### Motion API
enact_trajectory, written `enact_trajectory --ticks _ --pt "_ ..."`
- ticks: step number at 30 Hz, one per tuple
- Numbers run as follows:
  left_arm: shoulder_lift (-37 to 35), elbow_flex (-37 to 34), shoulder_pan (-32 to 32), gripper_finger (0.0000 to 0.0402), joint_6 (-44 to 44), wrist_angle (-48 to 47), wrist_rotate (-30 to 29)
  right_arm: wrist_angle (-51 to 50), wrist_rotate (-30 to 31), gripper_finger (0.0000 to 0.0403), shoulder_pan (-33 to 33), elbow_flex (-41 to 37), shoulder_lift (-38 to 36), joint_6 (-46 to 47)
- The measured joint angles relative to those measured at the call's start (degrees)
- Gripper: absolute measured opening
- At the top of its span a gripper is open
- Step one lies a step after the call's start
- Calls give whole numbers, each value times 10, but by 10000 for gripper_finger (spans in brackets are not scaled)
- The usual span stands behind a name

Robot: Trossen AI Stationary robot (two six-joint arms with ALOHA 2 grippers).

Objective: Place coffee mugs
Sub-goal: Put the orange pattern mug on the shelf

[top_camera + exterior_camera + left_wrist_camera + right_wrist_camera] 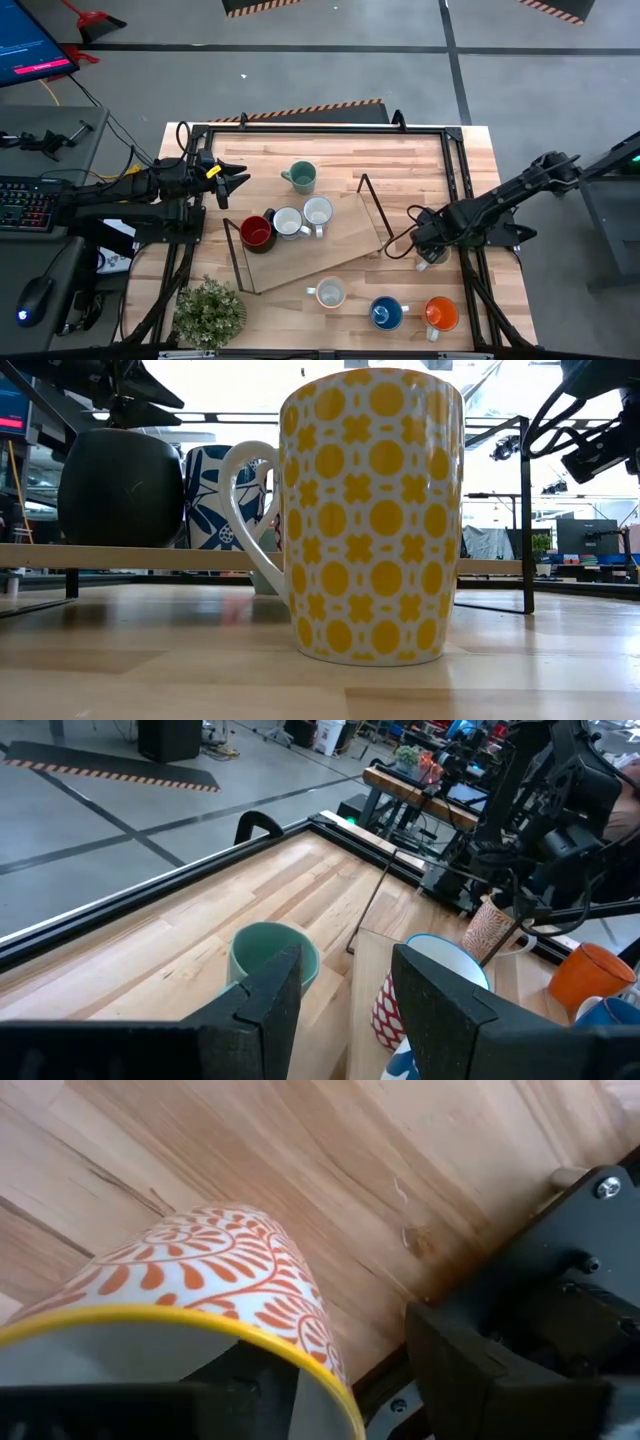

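Reaching in from the right edge of the high view, the right gripper (432, 252) sits low over the table (400, 160), right of centre, just beyond the right end of the wooden rack (330, 250). Its fingers are closing on the rim of an orange-patterned mug (230, 1280) with a yellow lip; in the right wrist view the mug fills the lower left of the frame, one finger inside the rim and one outside.

At the left of the high view, the left gripper (232, 180) hovers with its fingers apart and empty. The teal-green mug (301, 177) stands just to its right, at upper centre.

On the rack, at centre left, the dark red mug (256, 233), a blue-patterned mug (289, 222) and a white mug (318, 212) stand in a touching row. Along the bottom of the frame stand a yellow-dotted mug (329, 293), a blue mug (386, 313) and an orange mug (440, 314). A potted plant (209, 312) sits at lower left.
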Motion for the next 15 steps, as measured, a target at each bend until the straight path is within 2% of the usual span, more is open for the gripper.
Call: enact_trajectory --ticks 4,9,15 --pt "0 0 0 147 0 0 0 0 5 108 0 0 0 5" --pt "0 0 0 147 0 -11 0 0 2 22 0 0 -1 4" --pt "0 0 0 147 0 -27 0 2 0 5 0 6 -2 0"
